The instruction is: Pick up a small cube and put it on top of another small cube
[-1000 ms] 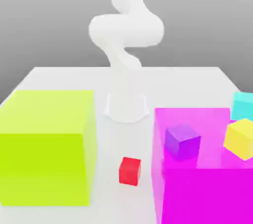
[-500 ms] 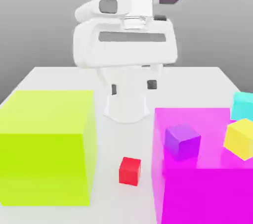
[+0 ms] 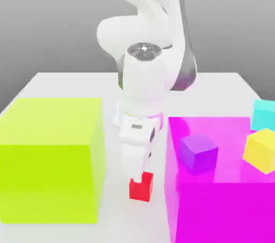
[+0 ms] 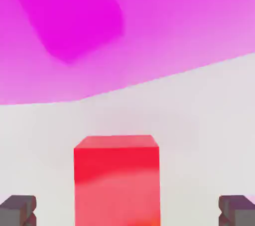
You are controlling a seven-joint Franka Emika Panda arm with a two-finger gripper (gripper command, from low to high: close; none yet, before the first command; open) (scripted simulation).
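Hand view: jaws (image 4: 127, 211) gaping, red cube (image 4: 117, 185) sitting between, ungripped; grasp step pending, needing lowering then closing.

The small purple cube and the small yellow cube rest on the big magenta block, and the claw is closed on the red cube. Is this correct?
Not quite: the claw is open, its fingers standing apart on either side of the red cube, as the hand view shows. The rest of the statement stands.
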